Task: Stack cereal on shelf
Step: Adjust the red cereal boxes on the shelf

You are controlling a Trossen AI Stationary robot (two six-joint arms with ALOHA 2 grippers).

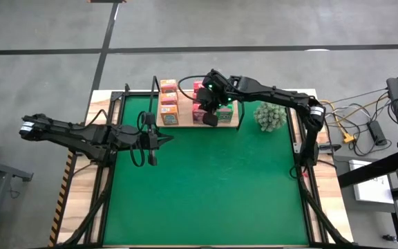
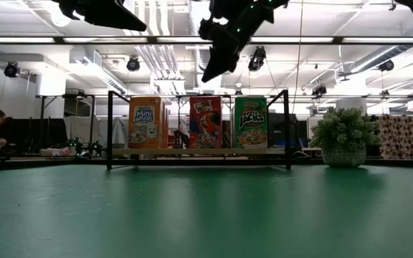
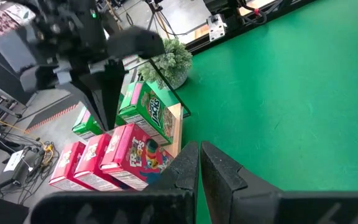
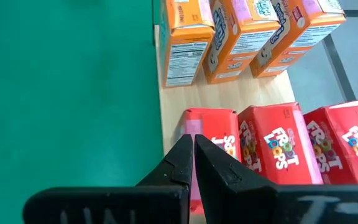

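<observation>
Nine boxes (image 1: 188, 105) seem stacked on the shelf (image 1: 235, 123) at upper centre, task looks done; right fingers (image 1: 211, 119) above them and left fingers (image 1: 152, 140) both closed, empty.

Left end effector (image 3: 199, 163) closed; right end effector (image 3: 104, 102) closed above pink cereal boxes (image 3: 114, 155) on shelf (image 3: 174, 127).

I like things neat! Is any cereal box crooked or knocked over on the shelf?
No, nothing stands out. The orange boxes, pink boxes and green boxes stand upright in tidy rows on the shelf.
</observation>
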